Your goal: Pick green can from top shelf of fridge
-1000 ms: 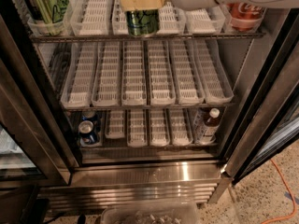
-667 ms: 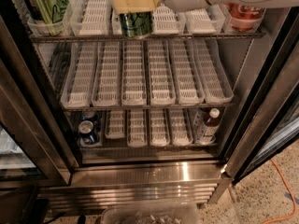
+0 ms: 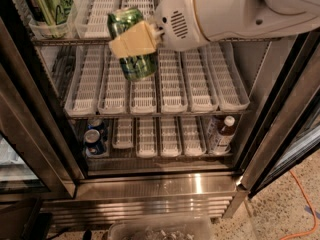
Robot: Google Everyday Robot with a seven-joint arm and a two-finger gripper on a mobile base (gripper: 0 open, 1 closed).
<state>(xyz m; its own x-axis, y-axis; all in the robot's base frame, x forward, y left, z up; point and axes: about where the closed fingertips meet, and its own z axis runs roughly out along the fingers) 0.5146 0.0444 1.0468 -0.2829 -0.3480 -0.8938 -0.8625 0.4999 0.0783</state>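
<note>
The claw (image 3: 131,41) sits nearest the camera, at the end of a white arm (image 3: 225,9) that comes in from the right of the green can (image 3: 139,66). It is clamped on that can: a tan finger (image 3: 134,38) lies across the can's front, and the other finger is hidden behind it. The green can is held in the air, off the top shelf (image 3: 97,19), with its silver rim leaning up and to the left. Well below the can, a clear bin (image 3: 160,229) sits on the floor before the steel base of the fridge (image 3: 150,186). Behind the can run the white slotted lanes of the racks. Up and to the left of it, another greenish can (image 3: 47,4) stands on the top shelf. On the lowest rack, blue cans (image 3: 95,136) stand below and to its left, and a bottle (image 3: 222,134) below and to its right.
</note>
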